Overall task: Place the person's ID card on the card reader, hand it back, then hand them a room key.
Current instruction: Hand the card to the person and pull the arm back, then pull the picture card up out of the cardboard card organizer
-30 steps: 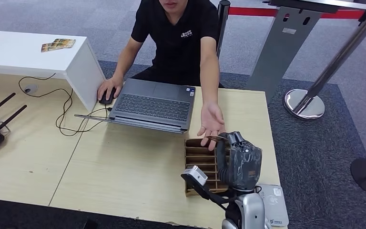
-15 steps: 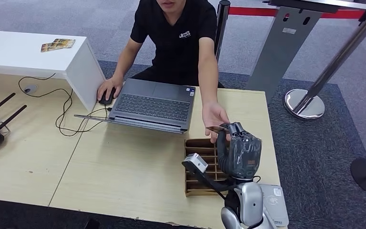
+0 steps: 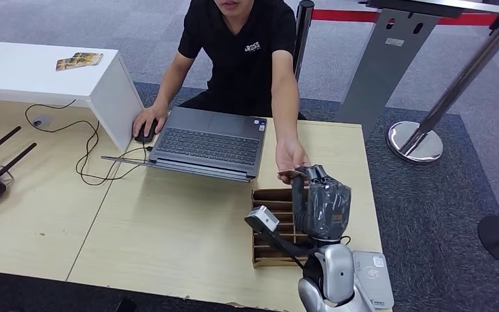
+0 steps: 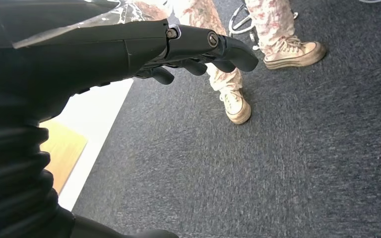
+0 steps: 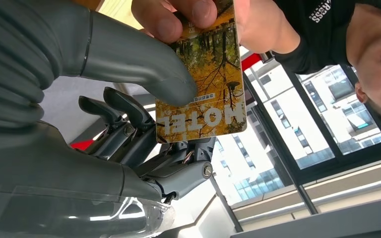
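Head view shows my right hand (image 3: pixel 321 208) raised above the wooden slotted box (image 3: pixel 274 224) at the right side of the table (image 3: pixel 169 227), and it holds the room key (image 3: pixel 292 173) out toward the person. The person's hand (image 3: pixel 290 156) meets the card at its far end. From the right wrist view I see the room key (image 5: pixel 206 74) clearly: a card with yellow autumn trees and the word HOTEL printed on it. My thick thumb (image 5: pixel 144 64) presses on its printed face and the darker fingers (image 5: pixel 129 124) are behind it, so the card is pinched. The person's fingers (image 5: pixel 178 15) pinch the opposite end at the same moment. The long axis of the card runs from my hand to the person's hand, and the HOTEL end points to my palm.

My left hand (image 4: pixel 144 49) hangs over the grey carpet (image 4: pixel 278 173) with fingers stretched quite straight and nothing in it. The card reader (image 3: pixel 373 279) lies on the table corner just beside my right arm. A laptop (image 3: pixel 208 144) stands open before the person; I think their other hand rests on a mouse (image 3: pixel 145 132), but this part is small.
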You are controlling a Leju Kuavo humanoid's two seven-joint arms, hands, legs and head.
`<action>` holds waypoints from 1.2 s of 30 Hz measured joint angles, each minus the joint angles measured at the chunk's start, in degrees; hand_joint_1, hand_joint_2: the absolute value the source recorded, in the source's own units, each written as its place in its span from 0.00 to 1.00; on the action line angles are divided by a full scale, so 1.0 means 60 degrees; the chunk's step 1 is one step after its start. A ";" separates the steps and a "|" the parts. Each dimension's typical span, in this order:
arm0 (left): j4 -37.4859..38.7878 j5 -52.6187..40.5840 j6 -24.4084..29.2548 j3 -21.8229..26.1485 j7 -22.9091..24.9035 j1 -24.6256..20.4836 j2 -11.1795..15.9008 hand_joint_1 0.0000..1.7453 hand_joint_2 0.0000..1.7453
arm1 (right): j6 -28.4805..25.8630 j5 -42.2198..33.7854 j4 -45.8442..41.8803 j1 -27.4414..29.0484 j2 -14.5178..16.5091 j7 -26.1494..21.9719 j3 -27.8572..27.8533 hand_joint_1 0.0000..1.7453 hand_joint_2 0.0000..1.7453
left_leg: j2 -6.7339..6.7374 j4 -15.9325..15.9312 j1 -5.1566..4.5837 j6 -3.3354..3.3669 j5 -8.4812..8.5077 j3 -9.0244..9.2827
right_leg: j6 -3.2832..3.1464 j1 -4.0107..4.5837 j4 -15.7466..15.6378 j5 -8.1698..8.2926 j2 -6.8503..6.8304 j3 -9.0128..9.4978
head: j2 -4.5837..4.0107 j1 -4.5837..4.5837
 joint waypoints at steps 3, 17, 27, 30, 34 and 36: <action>0.0000 0.0005 0.0000 -0.0009 0.0007 0.0001 0.0004 0.00 1.00 | -0.0002 0.0046 0.0017 0.0002 0.0000 0.0047 -0.0019 0.75 1.00 | 0.0000 0.0000 0.0000 0.0000 0.0000 0.0000 | 0.0000 0.0000 0.0000 0.0000 0.0000 0.0000 | -0.0001 -0.0001; 0.0000 0.0128 0.0000 -0.0160 0.0081 0.0012 0.0031 0.00 1.00 | -0.0004 0.0343 -0.0023 0.0106 -0.0043 0.0407 -0.0094 0.00 0.00 | 0.0001 0.0000 0.0000 0.0000 0.0000 0.0001 | 0.0000 0.0000 0.0000 0.0000 0.0000 0.0000 | -0.0001 0.0000; -0.0017 0.0217 0.0000 -0.0246 0.0406 0.0039 0.0073 0.00 1.00 | -0.0005 0.0285 -0.0460 0.0410 -0.0120 0.0741 -0.0095 0.00 1.00 | 0.0000 0.0000 0.0000 0.0000 0.0000 0.0002 | 0.0000 0.0000 -0.0001 0.0000 0.0000 0.0000 | -0.0001 0.0000; -0.0044 0.0220 0.0000 -0.0247 0.0522 0.0057 0.0073 0.00 1.00 | -0.0005 0.0286 -0.0631 0.0700 -0.0137 0.0790 -0.0097 0.00 1.00 | 0.0000 0.0000 0.0000 0.0000 0.0000 0.0002 | 0.0000 0.0000 -0.0001 0.0000 0.0000 -0.0001 | -0.0001 -0.0002; -0.0061 0.0215 0.0000 -0.0247 0.0657 0.0067 0.0073 0.00 1.00 | -0.0007 0.0298 -0.0919 0.1151 -0.0189 0.0888 -0.0118 0.00 1.00 | 0.0001 0.0000 0.0000 0.0000 -0.0001 0.0001 | 0.0000 0.0000 -0.0002 0.0000 0.0000 -0.0002 | -0.0001 0.0000; -0.0067 0.0209 0.0000 -0.0247 0.0726 0.0071 0.0073 0.00 1.00 | -0.0009 0.0262 -0.1098 0.1369 -0.0199 0.0810 -0.0160 0.00 1.00 | 0.0001 0.0000 0.0000 0.0000 0.0000 0.0001 | 0.0000 0.0000 -0.0002 0.0000 0.0000 -0.0003 | -0.0001 -0.0001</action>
